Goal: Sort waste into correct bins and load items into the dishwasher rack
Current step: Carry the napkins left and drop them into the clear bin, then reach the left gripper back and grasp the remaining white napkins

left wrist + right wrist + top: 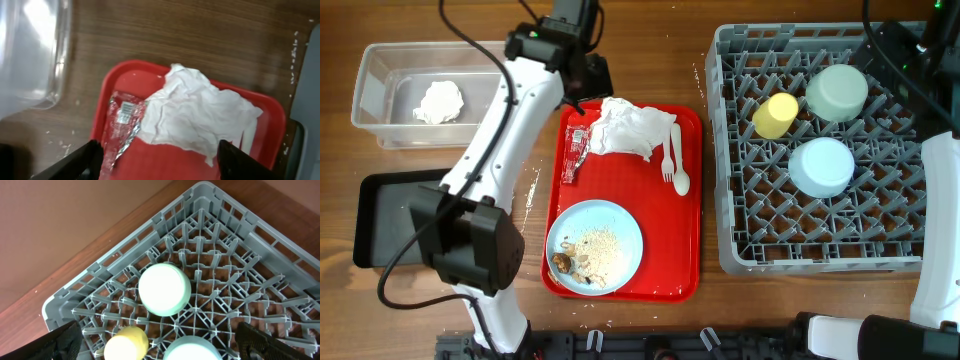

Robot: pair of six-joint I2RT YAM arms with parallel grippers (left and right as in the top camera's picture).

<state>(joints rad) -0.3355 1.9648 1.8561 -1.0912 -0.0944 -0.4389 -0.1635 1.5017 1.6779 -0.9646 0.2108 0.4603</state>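
Waste sorting: left claw [162, 159], fingers apart, hangs over the red tray's [132, 82] crumpled napkin [195, 115] (wrapper [122, 122] alongside). Next, likely: descend, pinch, carry to the clear tub [370, 100].

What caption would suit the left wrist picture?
Open left gripper hovers over a crumpled napkin and wrapper on the red tray.

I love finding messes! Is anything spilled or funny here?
Yes. Pale crumbs lie scattered on the wooden table beside the red tray, by its left edge, not on the light blue plate with the other food scraps. Nothing else stands out.
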